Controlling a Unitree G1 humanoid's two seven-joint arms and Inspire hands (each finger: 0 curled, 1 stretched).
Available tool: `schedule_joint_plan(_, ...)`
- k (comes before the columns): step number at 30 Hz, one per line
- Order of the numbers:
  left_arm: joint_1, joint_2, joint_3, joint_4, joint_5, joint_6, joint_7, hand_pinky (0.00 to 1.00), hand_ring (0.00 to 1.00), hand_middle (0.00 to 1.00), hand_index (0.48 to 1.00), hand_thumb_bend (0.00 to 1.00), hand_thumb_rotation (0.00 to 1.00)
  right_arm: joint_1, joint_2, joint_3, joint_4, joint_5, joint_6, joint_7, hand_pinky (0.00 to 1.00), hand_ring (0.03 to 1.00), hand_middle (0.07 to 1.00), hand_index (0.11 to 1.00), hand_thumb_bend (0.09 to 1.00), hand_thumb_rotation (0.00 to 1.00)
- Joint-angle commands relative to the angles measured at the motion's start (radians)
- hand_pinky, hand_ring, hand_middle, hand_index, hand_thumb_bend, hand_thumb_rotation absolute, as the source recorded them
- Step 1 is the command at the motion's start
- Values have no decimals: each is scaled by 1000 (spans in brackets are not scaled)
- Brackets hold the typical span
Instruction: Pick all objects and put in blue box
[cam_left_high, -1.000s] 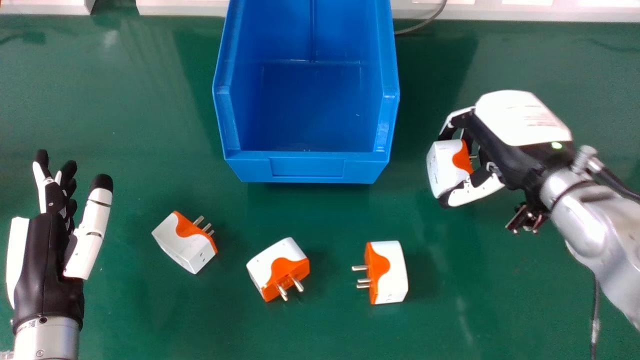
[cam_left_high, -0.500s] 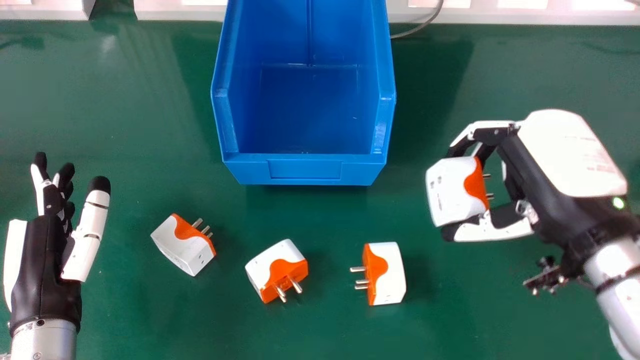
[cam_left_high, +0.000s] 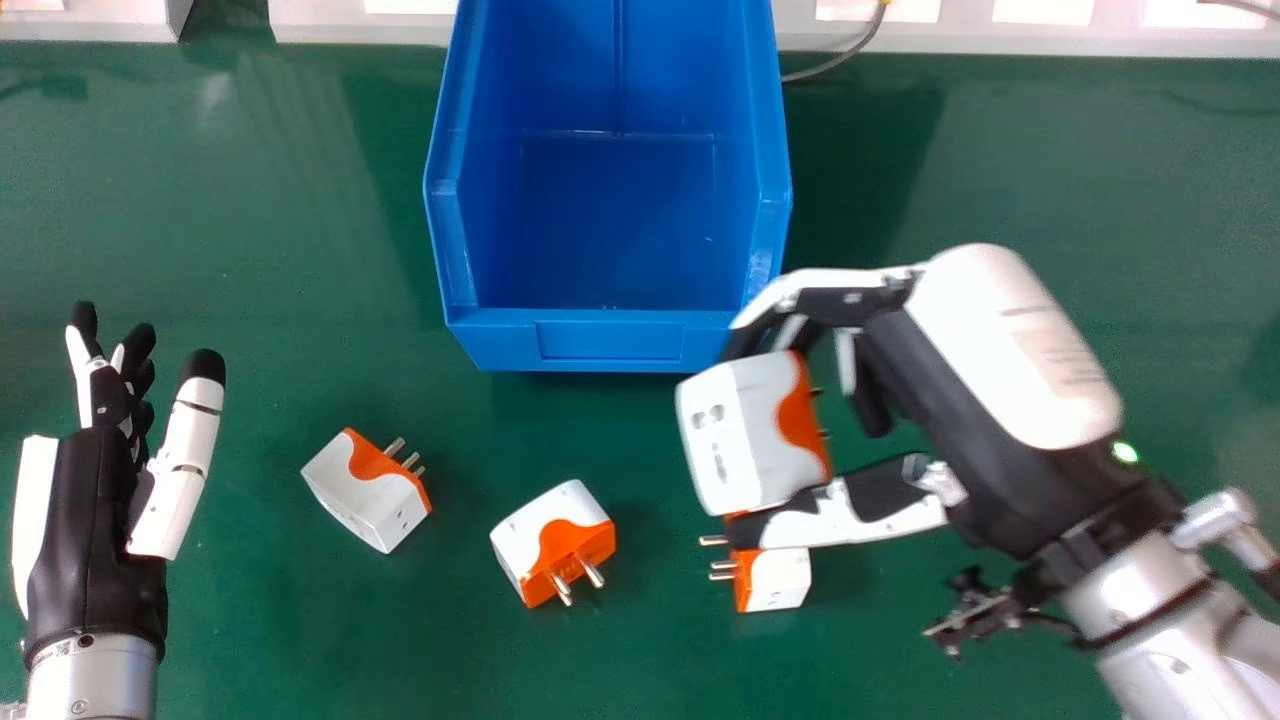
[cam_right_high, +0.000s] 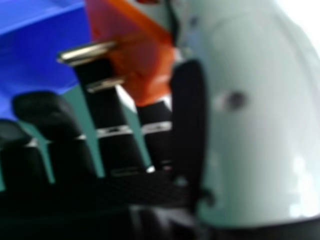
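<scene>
Right hand (cam_left_high: 1000, 350) grips one adapter (cam_left_high: 735, 430) of four.

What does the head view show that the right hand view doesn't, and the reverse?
Head view: left robot hand, three plugs lying on the table (left, middle, right, partly covered), the cable beside the box, and the held plug's socket face.
Right hand view: the held plug's orange pin face, two metal pins sticking out.
Both: right robot hand, held plug, blue box, green table.
</scene>
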Motion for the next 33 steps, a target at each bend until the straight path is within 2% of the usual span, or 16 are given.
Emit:
schedule_joint_plan(1,-7,0,-1,-21,-6,0,4,1000,995,986,939,418,768,-78,32,23,-2,-8,11,19,88,130,199,470,485,152)
schedule_joint_plan(2,-7,-2,-2,-24,-9,7,5,1000,998,987,940,418,763,-106,45,37,11,-15,18,27,97,139,210,470,485,153)
schedule_joint_plan(6,-5,-2,-6,-30,-4,12,6,1000,997,987,944,415,762,-235,106,85,102,-40,26,26,123,169,245,470,484,151)
schedule_joint_plan(8,-5,-5,-6,-34,-5,15,9,1000,997,988,946,424,772,-310,134,104,159,-50,30,27,140,186,264,471,484,148)
schedule_joint_plan(10,-2,-3,-11,-39,9,21,16,1000,994,987,946,421,785,-378,156,114,227,-54,3,-3,156,201,282,473,485,145)
schedule_joint_plan(12,-2,-4,-12,-40,7,21,16,1000,994,990,948,414,791,-455,182,123,295,-71,13,-17,143,185,263,472,484,143)
schedule_joint_plan(14,-4,-8,-10,-41,-6,22,11,1000,997,991,950,413,789,-525,204,129,359,-91,19,-41,139,183,262,472,484,142)
schedule_joint_plan(17,-4,-8,-10,-39,-5,15,11,1000,999,994,951,405,784,-658,237,133,491,-129,23,-104,154,207,302,477,485,136)
schedule_joint_plan(22,-4,-9,-11,-41,-5,17,13,1000,991,988,949,393,794,-867,269,136,727,-165,60,-180,172,233,325,480,487,129)
schedule_joint_plan(24,-6,-8,-12,-35,-9,12,9,1000,992,988,951,389,792,-950,278,142,838,-170,83,-197,192,265,358,482,486,128)
schedule_joint_plan(25,-6,-3,-14,-32,-2,11,8,1000,995,991,954,393,796,-986,282,146,891,-173,87,-215,208,288,380,483,486,129)
schedule_joint_plan(28,-11,-7,-12,-29,-11,11,6,1000,997,995,960,399,803,-1086,293,173,1062,-201,103,-292,276,377,458,485,486,130)
schedule_joint_plan(30,-15,-6,-13,-25,-2,10,12,1000,992,990,956,428,799,-1155,309,190,1183,-211,125,-326,317,431,506,487,489,128)
schedule_joint_plan(32,-14,2,-18,-20,23,-2,21,991,986,985,952,443,804,-1216,331,199,1291,-206,151,-339,327,451,524,489,490,127)
schedule_joint_plan(33,-15,0,-18,-19,22,-5,21,985,983,982,952,444,815,-1241,340,204,1338,-203,159,-344,325,451,523,489,491,126)
